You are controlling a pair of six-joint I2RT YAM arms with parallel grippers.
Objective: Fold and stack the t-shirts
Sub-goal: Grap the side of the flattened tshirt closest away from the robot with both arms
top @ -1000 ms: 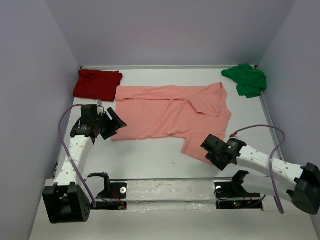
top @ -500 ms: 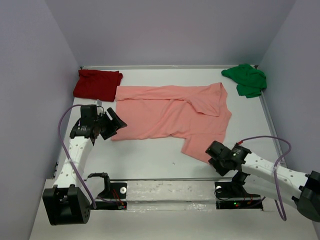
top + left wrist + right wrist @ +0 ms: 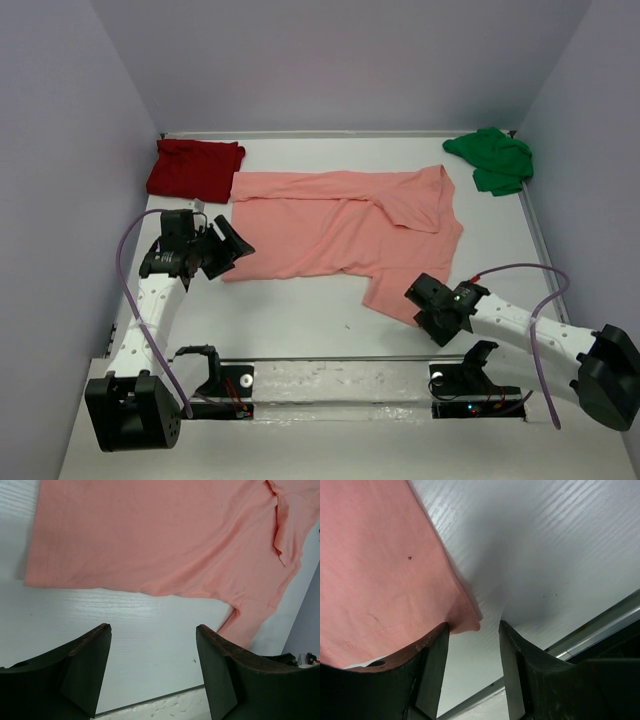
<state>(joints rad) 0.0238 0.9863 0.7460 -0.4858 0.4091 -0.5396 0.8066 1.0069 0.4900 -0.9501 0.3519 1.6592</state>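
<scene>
A salmon-pink t-shirt (image 3: 340, 225) lies spread flat in the middle of the table. A dark red t-shirt (image 3: 195, 168) sits folded at the back left, and a bright green one (image 3: 493, 160) lies crumpled at the back right. My left gripper (image 3: 240, 245) hovers open by the pink shirt's near left corner. In the left wrist view the gripper (image 3: 152, 628) is over bare table, with the pink shirt (image 3: 160, 535) beyond it. My right gripper (image 3: 418, 305) is open at the shirt's near right corner. In the right wrist view that pink corner (image 3: 462, 617) rests against the gripper's (image 3: 474, 625) left finger, ungripped.
Lavender walls close in the white table (image 3: 300, 310) on the left, back and right. A metal rail (image 3: 330, 375) runs along the near edge between the arm bases. The right arm's purple cable (image 3: 545, 290) loops above the table at the right.
The right gripper dipped toward the near edge, then came back to the pink shirt's near corner, its jaws a little narrower. The left arm has not moved.
</scene>
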